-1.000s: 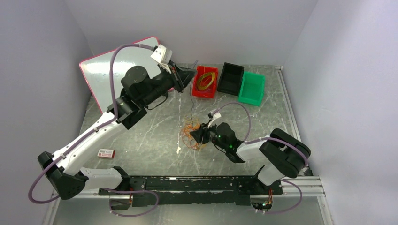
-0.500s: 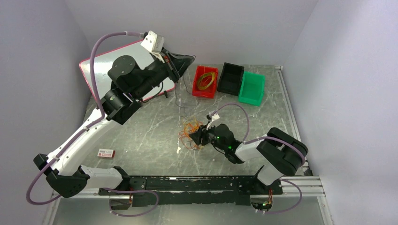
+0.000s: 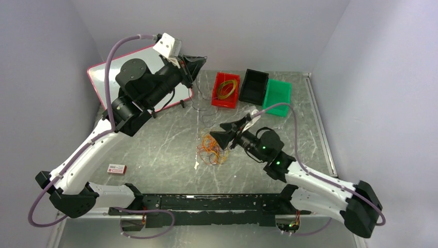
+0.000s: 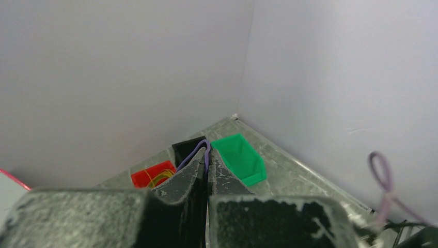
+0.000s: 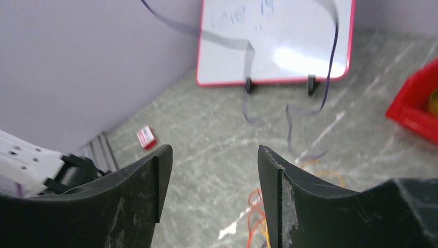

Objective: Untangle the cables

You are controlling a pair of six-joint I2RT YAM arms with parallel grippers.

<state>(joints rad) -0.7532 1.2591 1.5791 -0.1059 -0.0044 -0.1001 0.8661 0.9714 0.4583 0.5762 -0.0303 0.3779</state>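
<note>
Looked a robotics lab cell, plain lilac-grey walls [image 3: 258, 31], veined grey marble-look tabletop [image 3: 160, 147]; red plastic bin [image 3: 216, 95], black plastic bin [image 3: 255, 87], green plastic bin [image 3: 277, 98] and pink-framed whiteboard [image 3: 106, 85] stood behind

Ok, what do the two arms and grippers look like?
White shells on the left arm and right arm, black joints, a lilac hose along each. The left gripper and right gripper are black, tapered, with scuffed pads; the right arm shows green lights.
</note>
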